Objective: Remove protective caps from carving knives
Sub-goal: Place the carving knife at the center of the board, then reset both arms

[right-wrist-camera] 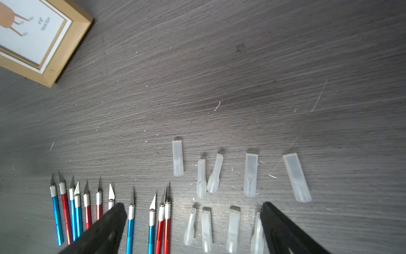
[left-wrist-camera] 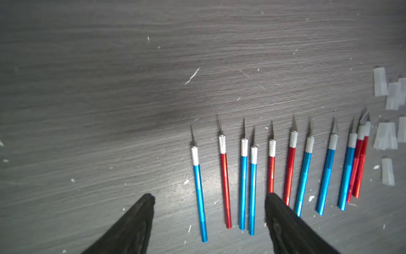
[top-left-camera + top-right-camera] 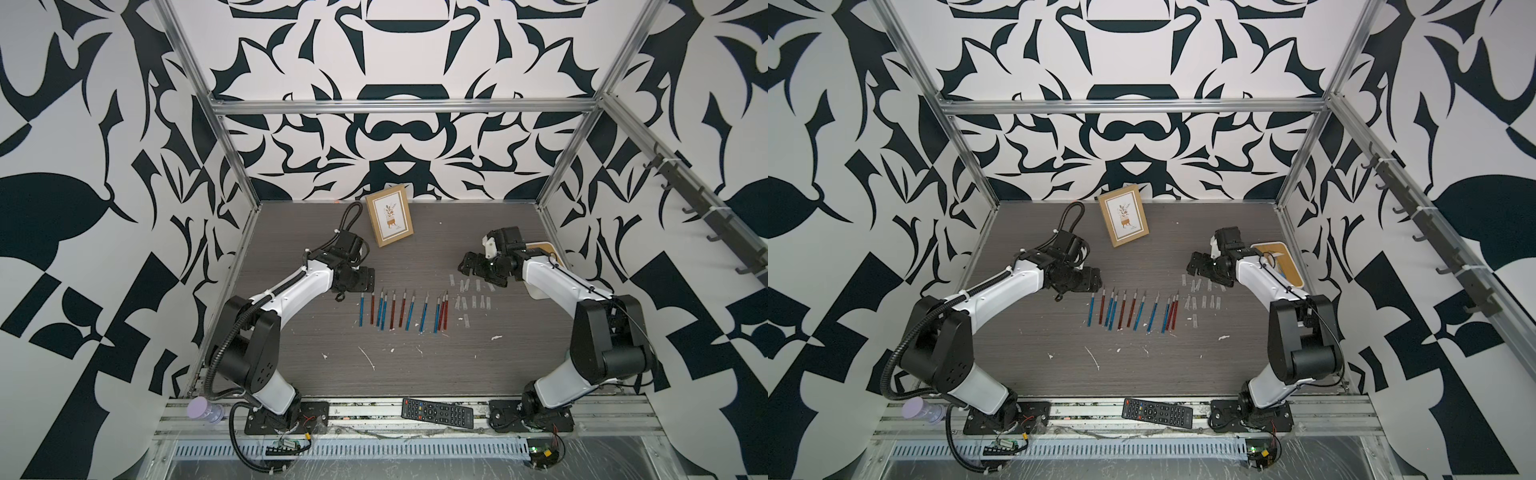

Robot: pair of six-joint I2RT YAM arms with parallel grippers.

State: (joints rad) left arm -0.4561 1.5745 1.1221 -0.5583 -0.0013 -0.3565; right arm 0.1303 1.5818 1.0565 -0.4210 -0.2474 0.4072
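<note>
Left gripper [image 2: 209, 195] and right gripper [image 1: 193, 204] gape empty; with carving knives [image 2: 242, 187] seemingly bare beside protective caps [image 1: 250, 176], best lift straight clear.

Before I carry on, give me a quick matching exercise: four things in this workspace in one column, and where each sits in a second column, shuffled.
Things:
1. carving knives
2. protective caps
3. picture frame
4. remote control

Places:
A. on the metal rail at the front
B. loose, just right of the knife row
C. in a row mid-table, blades bare
D. at the back of the table, near the wall

Pairs: 1-C, 2-B, 3-D, 4-A
</note>
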